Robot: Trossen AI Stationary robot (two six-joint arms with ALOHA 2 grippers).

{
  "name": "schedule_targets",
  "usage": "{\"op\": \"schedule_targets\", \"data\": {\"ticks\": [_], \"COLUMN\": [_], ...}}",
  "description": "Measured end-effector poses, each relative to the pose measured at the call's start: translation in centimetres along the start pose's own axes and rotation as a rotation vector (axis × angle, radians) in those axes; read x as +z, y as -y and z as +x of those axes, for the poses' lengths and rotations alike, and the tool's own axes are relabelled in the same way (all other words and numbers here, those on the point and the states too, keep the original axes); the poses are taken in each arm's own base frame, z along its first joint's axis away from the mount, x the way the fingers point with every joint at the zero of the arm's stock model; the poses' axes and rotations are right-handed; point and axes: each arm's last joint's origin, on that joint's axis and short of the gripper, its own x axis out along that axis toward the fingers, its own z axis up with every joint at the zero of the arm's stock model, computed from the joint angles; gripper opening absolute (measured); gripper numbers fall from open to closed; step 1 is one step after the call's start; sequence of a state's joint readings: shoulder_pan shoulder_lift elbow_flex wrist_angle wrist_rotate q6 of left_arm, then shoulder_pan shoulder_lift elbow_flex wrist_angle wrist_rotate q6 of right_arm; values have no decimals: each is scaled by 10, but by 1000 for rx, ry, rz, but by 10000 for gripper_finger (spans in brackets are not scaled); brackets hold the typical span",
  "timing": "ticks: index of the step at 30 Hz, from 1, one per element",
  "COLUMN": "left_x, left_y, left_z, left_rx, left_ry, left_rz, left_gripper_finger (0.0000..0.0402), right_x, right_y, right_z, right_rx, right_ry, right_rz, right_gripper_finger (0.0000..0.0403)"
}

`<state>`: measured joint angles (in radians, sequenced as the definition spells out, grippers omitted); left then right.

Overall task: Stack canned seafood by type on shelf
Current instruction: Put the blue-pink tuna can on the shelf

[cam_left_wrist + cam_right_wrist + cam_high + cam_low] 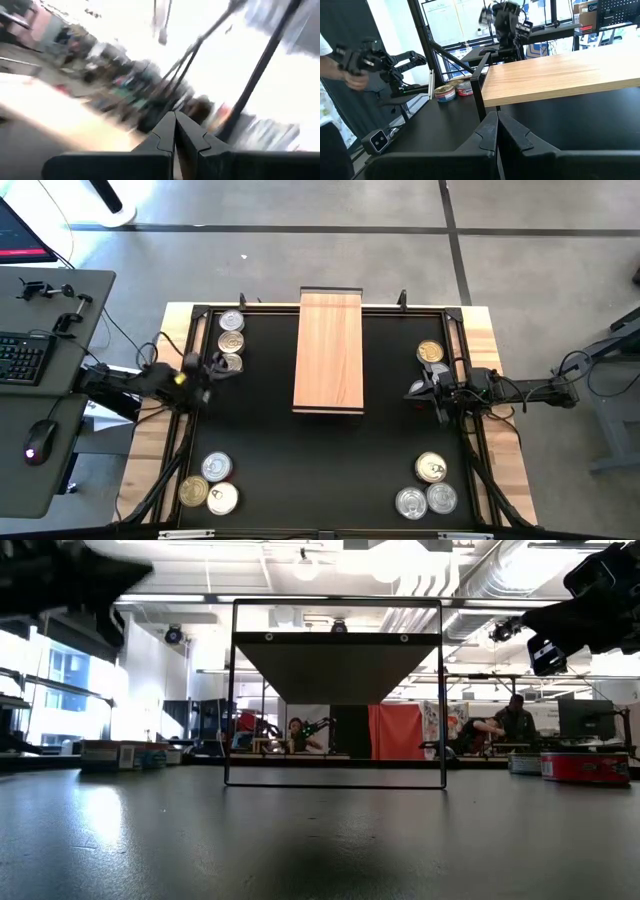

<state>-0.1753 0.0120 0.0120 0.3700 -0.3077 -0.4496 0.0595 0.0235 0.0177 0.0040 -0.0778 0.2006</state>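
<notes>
Both pincers are closed and hold nothing, the left pincer at nine o'clock, the right pincer at three. The tins wait, probably sorted, in the bench corners; the shelf is bare.

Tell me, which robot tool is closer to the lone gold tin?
The right tool. It hangs just below the gold tin in the overhead picture; the left tool is far across the table, past the shelf.
</notes>
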Motion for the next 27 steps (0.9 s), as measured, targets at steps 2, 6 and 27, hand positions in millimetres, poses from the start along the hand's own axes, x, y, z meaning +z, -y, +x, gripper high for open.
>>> {"op": "schedule_targets", "data": {"ticks": [2, 6, 27], "left_x": [9, 29, 87], "left_y": [3, 8, 108], "left_z": [0, -1, 155], "left_rx": [-21, 12, 31], "left_ry": [97, 317, -483], "left_rz": [-97, -248, 22], "left_gripper_finger": [0, 0, 0], "right_x": [0, 0, 35], "right_y": [0, 0, -2], "right_z": [0, 0, -7], "right_rx": [0, 0, -43], "right_ry": [0, -2, 408], "right_rz": [0, 0, 241], "right_gripper_finger": [0, 0, 0]}}
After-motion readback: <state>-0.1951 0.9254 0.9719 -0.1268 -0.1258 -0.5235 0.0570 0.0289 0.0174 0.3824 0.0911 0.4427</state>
